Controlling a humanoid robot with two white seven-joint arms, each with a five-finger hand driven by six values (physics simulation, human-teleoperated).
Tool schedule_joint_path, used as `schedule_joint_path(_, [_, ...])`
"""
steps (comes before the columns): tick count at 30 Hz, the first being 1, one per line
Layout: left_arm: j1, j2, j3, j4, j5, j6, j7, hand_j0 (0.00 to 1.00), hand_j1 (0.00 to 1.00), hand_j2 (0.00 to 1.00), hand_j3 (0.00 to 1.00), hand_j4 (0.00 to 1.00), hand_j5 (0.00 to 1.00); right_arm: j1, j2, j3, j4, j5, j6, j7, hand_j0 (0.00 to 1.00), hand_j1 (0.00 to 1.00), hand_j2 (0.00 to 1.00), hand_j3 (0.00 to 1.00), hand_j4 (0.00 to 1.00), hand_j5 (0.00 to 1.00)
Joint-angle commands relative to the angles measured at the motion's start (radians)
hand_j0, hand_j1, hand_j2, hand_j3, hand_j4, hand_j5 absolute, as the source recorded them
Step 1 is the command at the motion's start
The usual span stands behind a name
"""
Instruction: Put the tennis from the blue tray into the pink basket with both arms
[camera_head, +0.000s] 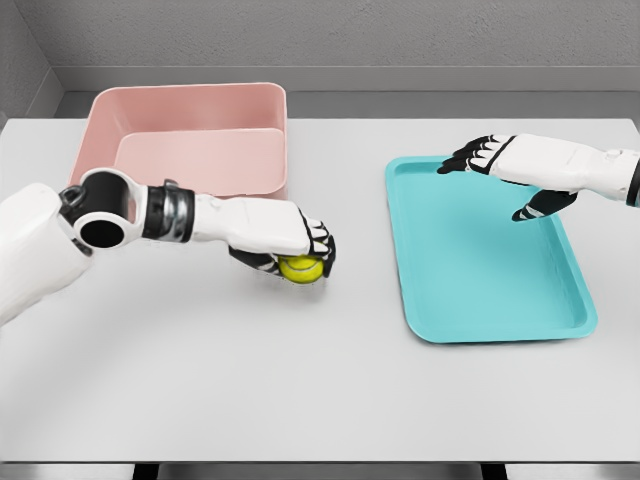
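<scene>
Yellow-green tennis ball (301, 268), clamped in the left hand (283, 236), over bare table (250, 380) just in front of the pink basket (186, 140), near that basket's front right corner. Dark fingertips (322, 244) curled over the ball's top and right side, thumb tucked beneath on the left; only the ball's lower front showing. Whether resting on the table or held just above it, cannot tell. Left arm reaching in from the picture's left across the basket's front wall, white forearm roughly level, dark wrist band close to the basket's front rim.

Pink basket at the back left of the table, open top, nothing visible inside.

Blue tray (480, 290) well to the right of the basket, flat on the table, bare inside. Right hand (510, 165) hovering above the tray's far edge, well apart from the basket, fingers spread and extended toward the left, thumb pointing down, holding nothing. Right arm entering from the picture's right edge.
</scene>
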Motion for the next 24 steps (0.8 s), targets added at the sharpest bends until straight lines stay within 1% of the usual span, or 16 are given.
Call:
schedule_joint_path(1, [-0.002, 0.01, 0.002, -0.005, 0.037, 0.002, 0.0, 0.44, 0.44, 0.44, 0.44, 0.44, 0.44, 0.0, -0.001, -0.001, -0.001, -0.005, 0.002, 0.0, 1.0, 1.0, 1.0, 1.0, 1.0, 1.0])
schedule_joint_path(2, [-0.026, 0.033, 0.007, -0.005, 0.059, 0.002, 0.0, 0.44, 0.44, 0.44, 0.44, 0.44, 0.44, 0.0, 0.0, -0.001, -0.001, -0.007, 0.002, 0.0, 1.0, 1.0, 1.0, 1.0, 1.0, 1.0])
schedule_joint_path(4, [-0.046, 0.047, 0.008, -0.004, 0.07, 0.002, 0.0, 0.44, 0.44, 0.44, 0.44, 0.44, 0.44, 0.0, 0.0, -0.001, -0.001, -0.007, 0.002, 0.0, 1.0, 1.0, 1.0, 1.0, 1.0, 1.0])
schedule_joint_path(9, [-0.087, 0.053, 0.008, 0.01, 0.099, 0.002, 0.0, 0.44, 0.44, 0.44, 0.44, 0.44, 0.44, 0.0, 0.0, -0.001, -0.001, -0.005, 0.002, 0.0, 1.0, 1.0, 1.0, 1.0, 1.0, 1.0])
schedule_joint_path(15, [-0.138, 0.053, 0.008, 0.078, 0.11, 0.002, 0.0, 0.44, 0.44, 0.44, 0.44, 0.44, 0.44, 0.0, 0.002, -0.001, -0.001, -0.007, 0.002, 0.0, 1.0, 1.0, 1.0, 1.0, 1.0, 1.0])
schedule_joint_path(16, [-0.143, 0.051, 0.008, 0.093, 0.11, 0.002, 0.0, 0.44, 0.44, 0.44, 0.44, 0.44, 0.44, 0.0, 0.002, -0.001, -0.001, -0.007, 0.002, 0.001, 1.0, 1.0, 1.0, 1.0, 1.0, 1.0])
schedule_joint_path(22, [-0.164, 0.053, 0.034, 0.125, 0.123, 0.002, 0.001, 0.44, 0.44, 0.44, 0.44, 0.44, 0.44, 0.0, 0.002, -0.001, -0.001, -0.007, 0.002, 0.0, 1.0, 1.0, 1.0, 1.0, 1.0, 1.0])
schedule_joint_path(24, [-0.178, 0.053, 0.033, 0.159, 0.123, 0.002, 0.001, 0.44, 0.44, 0.44, 0.44, 0.44, 0.44, 0.0, 0.002, -0.001, -0.001, -0.005, 0.002, 0.0, 1.0, 1.0, 1.0, 1.0, 1.0, 1.0])
